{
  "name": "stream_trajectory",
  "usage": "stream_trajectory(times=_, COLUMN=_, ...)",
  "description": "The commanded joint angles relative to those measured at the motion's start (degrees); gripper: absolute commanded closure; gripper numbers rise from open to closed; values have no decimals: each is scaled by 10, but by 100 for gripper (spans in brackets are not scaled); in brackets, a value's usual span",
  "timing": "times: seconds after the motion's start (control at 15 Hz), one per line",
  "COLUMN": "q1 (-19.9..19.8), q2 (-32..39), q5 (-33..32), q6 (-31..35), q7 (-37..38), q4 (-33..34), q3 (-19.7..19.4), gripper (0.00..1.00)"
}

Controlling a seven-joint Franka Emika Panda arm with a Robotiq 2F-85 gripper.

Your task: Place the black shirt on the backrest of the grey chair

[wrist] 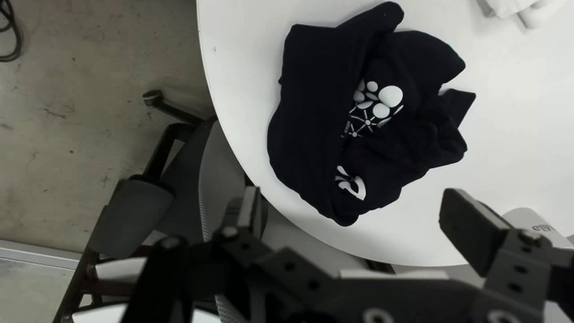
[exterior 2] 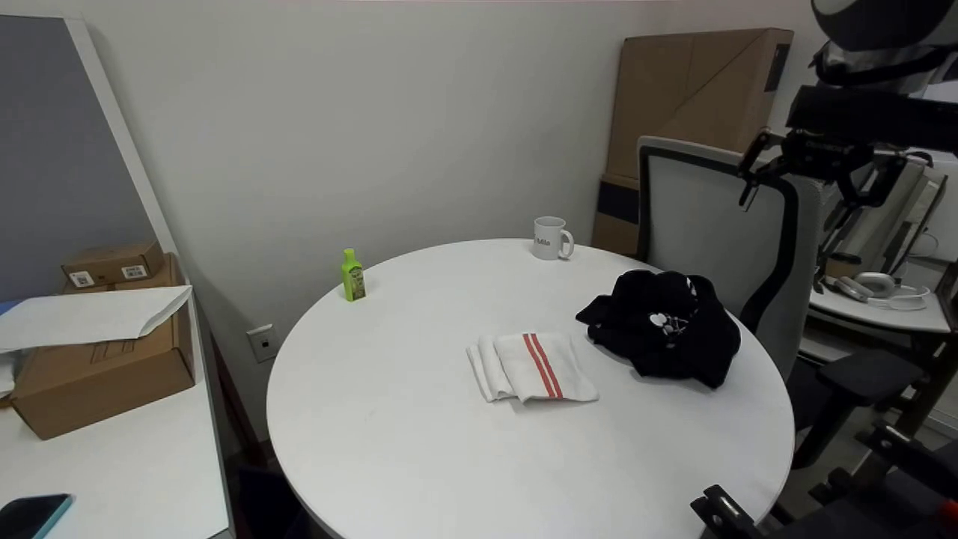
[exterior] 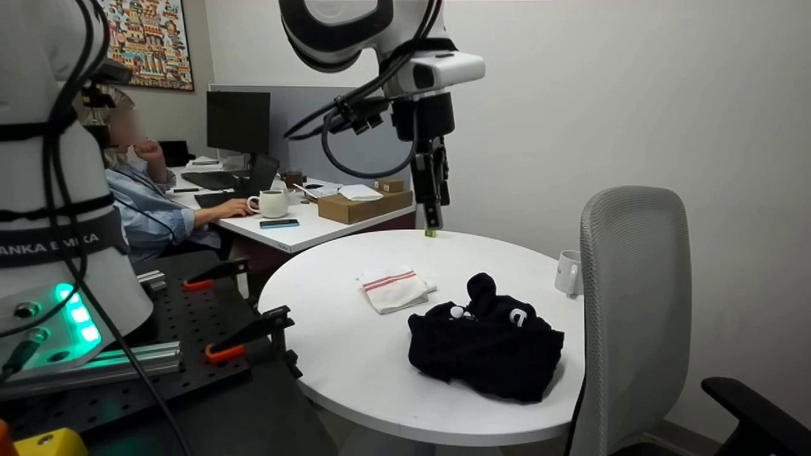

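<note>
The black shirt (exterior: 488,354) lies crumpled on the round white table (exterior: 336,335), its white print showing. It also shows in an exterior view (exterior 2: 666,337) and in the wrist view (wrist: 314,98). The grey chair (exterior: 640,304) stands at the table's edge beside the shirt; its bare backrest also shows in an exterior view (exterior 2: 711,213) and partly in the wrist view (wrist: 219,175). My gripper (wrist: 356,213) is open and empty, high above the table; its fingers are wide apart in the wrist view. It also shows in both exterior views (exterior: 433,221) (exterior 2: 792,213).
A folded white cloth with red stripes (exterior 2: 535,367) lies near the shirt. A white mug (exterior 2: 548,239) stands near the chair, and a small green bottle (exterior 2: 353,277) at the table's edge. A desk with cardboard boxes (exterior: 364,206) and a seated person (exterior: 149,202) are beyond.
</note>
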Motion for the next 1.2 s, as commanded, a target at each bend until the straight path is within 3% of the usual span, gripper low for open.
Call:
stream_trajectory(times=0.0, q1=-1, q2=62, q5=-55, q6=29, q7=45, q4=42, q3=9, gripper=0)
stream_trajectory(times=0.27, q1=26, q2=127, q5=-159, q6=21, q7=107, q4=98, q3=-9, gripper=0)
stream_trajectory(times=0.33, q1=11, q2=142, q5=-184, q6=20, q7=126, q4=110, q3=7, gripper=0)
stream_trajectory(times=0.6, q1=31, q2=191, q5=-266, q6=17, q7=208, q4=149, q3=-16, gripper=0)
stream_trajectory(times=0.67, q1=86, q2=201, q5=-254, q6=19, q7=205, q4=154, q3=-70, gripper=0)
stream_trajectory(times=0.8, q1=115, q2=223, q5=-244, q6=26, q7=209, q4=164, q3=-97, gripper=0)
stream_trajectory(times=1.13, q1=167, q2=280, q5=-161, q6=55, q7=184, q4=173, q3=-118, gripper=0)
